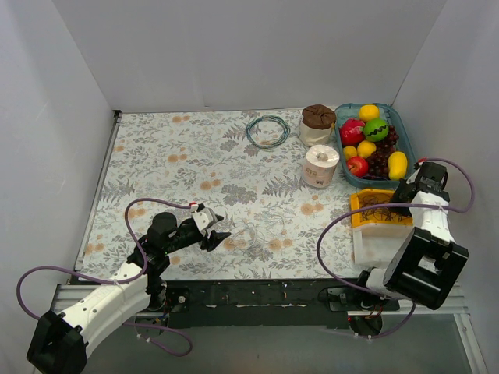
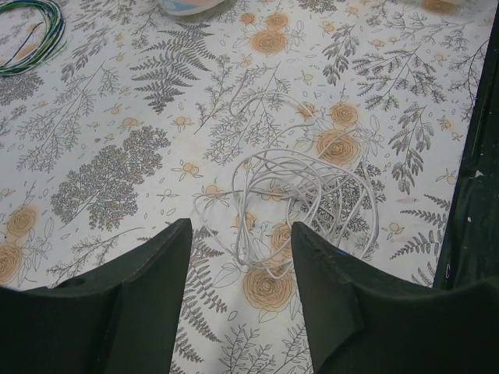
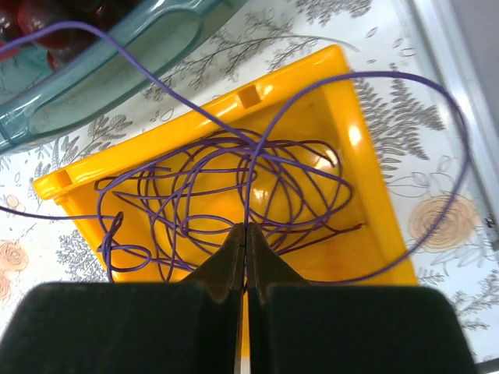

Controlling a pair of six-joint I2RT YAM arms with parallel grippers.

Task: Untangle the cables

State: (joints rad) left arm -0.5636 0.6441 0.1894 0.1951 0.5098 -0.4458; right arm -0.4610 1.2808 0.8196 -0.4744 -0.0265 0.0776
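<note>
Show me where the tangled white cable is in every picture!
Top external: the white cable lies low on the flowery cloth, around the middle.
Left wrist: it fills the centre of the picture.
Right wrist: not in it.
Shared landmark: the green wire coil, far beyond the cable in the top view and in the top-left corner of the left wrist view.

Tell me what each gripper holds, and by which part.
The right gripper pinches one strand of the purple cable above its tangle in the yellow bin. The left gripper is open, holding nothing; the white cable lies ahead.
</note>
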